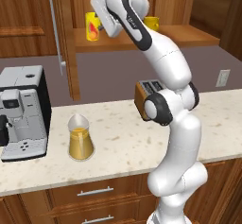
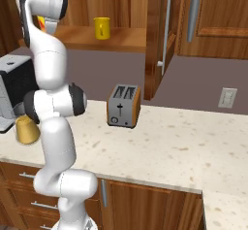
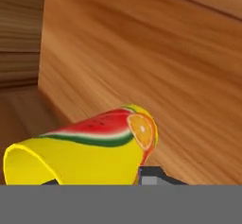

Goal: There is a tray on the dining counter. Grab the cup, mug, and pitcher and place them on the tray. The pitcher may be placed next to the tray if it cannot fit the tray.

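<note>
A: Where is the tall yellow handleless cup (image 1: 92, 27)?
B: On the wooden shelf (image 1: 198, 35), near its left edge. The gripper (image 3: 101, 183) is at it; whether it is closed, I cannot tell.

1. The cup (image 3: 80, 154), yellow with a watermelon and orange-slice print, lies sideways across the lower frame.
2. Its open mouth faces left.
3. A wooden panel (image 3: 142, 62) stands behind it.

Cup (image 1: 92, 27) partly behind the arm
</note>
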